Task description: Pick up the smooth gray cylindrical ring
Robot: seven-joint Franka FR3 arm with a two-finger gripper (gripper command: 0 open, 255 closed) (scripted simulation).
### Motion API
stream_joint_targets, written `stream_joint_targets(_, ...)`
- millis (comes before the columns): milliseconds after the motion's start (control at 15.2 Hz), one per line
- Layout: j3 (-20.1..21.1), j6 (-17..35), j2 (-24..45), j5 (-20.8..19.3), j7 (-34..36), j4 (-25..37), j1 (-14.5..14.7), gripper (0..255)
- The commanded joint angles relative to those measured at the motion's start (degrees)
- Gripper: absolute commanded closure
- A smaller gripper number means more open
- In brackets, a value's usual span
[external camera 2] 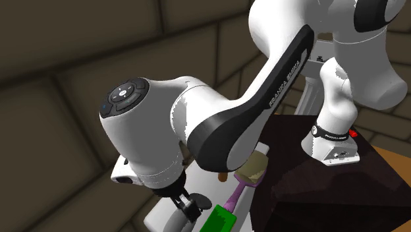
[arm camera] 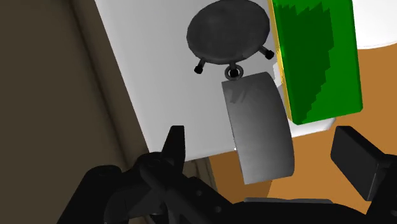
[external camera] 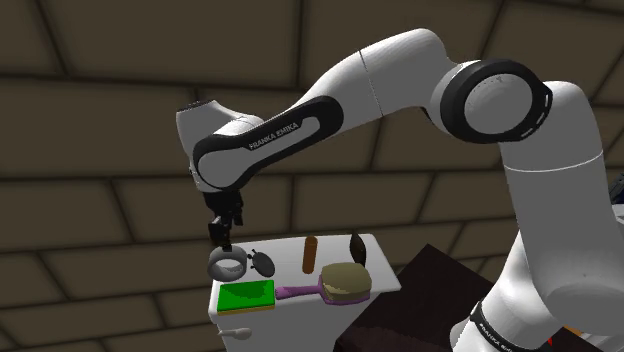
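My hand (external camera: 222,232) hangs just above the gray ring (arm camera: 257,127) with its fingers (arm camera: 359,162) spread wide. In the wrist view the ring lies in the gap between them and neither finger touches it, so nothing is held yet. The ring sits at a corner of the white worktop (external camera: 335,248), close to the edge, and that is my main worry. If I come down off centre, a fingertip could land on the rim instead of passing outside the wall, and the shove might skate the ring off the corner to the floor. Its wall looks smooth and curved, so I judge that a squeeze away from its widest line could squirt it out sideways rather than trap it. A small dark round thing on short legs (arm camera: 228,35) stands right beside the ring, perhaps touching it, though I cannot tell which. A sloppy descent or a dragged lift could knock it over. The green block (arm camera: 318,57) lies near on the other side, close to the path of one finger, and clipping it would twist my approach. I would want the closing line to run straight across the ring before I commit.
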Motion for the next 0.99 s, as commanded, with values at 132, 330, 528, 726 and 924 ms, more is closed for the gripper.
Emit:
stream_joint_targets(132,0.2,0.0,6.3,-1.7,-1.4,5.7,2.2,0)
stream_joint_targets(330,-0.1,1.6,7.5,-2.1,-1.2,5.3,2.3,0)
stream_joint_targets(528,-0.3,3.1,8.7,-2.4,-1.0,5.0,2.5,0)
stream_joint_targets(726,-0.4,3.4,9.1,-2.5,-1.0,5.0,2.5,255)
stream_joint_targets(924,-0.4,3.4,9.1,-2.5,-1.0,5.0,2.5,255)
